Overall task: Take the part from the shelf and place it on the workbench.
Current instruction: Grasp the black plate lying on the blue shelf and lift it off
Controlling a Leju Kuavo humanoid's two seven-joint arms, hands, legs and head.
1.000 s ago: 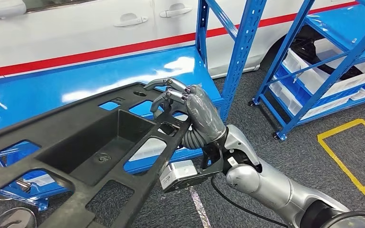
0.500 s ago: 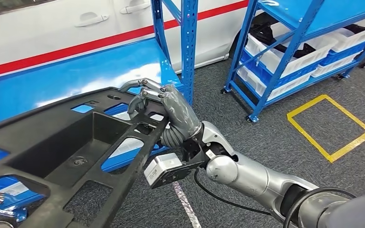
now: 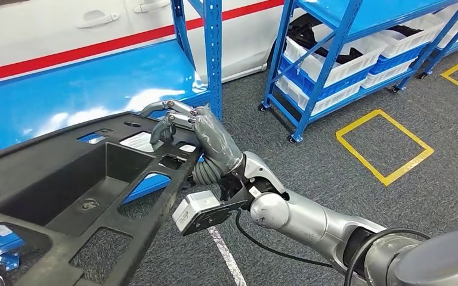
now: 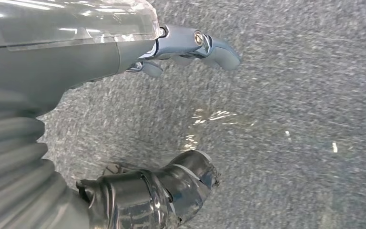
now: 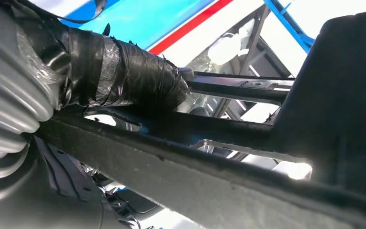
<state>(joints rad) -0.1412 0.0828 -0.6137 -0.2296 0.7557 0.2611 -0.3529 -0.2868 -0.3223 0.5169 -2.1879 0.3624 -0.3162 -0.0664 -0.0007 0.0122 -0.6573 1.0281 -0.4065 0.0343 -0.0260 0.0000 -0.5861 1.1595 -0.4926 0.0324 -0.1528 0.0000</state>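
The part (image 3: 65, 179) is a large black plastic panel with several cut-outs, slanting across the lower left of the head view, off the blue shelf. My right hand (image 3: 206, 140) grips its right edge, fingers curled over the top rim. The right wrist view looks along the part's underside (image 5: 219, 181), with my taped thumb (image 5: 124, 76) pressed against a rib. My left hand (image 4: 52, 62) hangs over grey carpet, its fingers (image 4: 195, 43) and thumb (image 4: 171, 186) apart with nothing between them.
The glossy blue shelf (image 3: 65, 89) lies behind the part, its upright post (image 3: 213, 53) just past my right hand. A second blue rack (image 3: 346, 47) holds white bins at the back right. A yellow floor square (image 3: 384, 146) marks the carpet. A white car (image 3: 48, 30) stands behind.
The whole view has swung: shelf, rack and yellow square slid left in the picture, so the camera has turned. My right hand keeps the same grip on the part.
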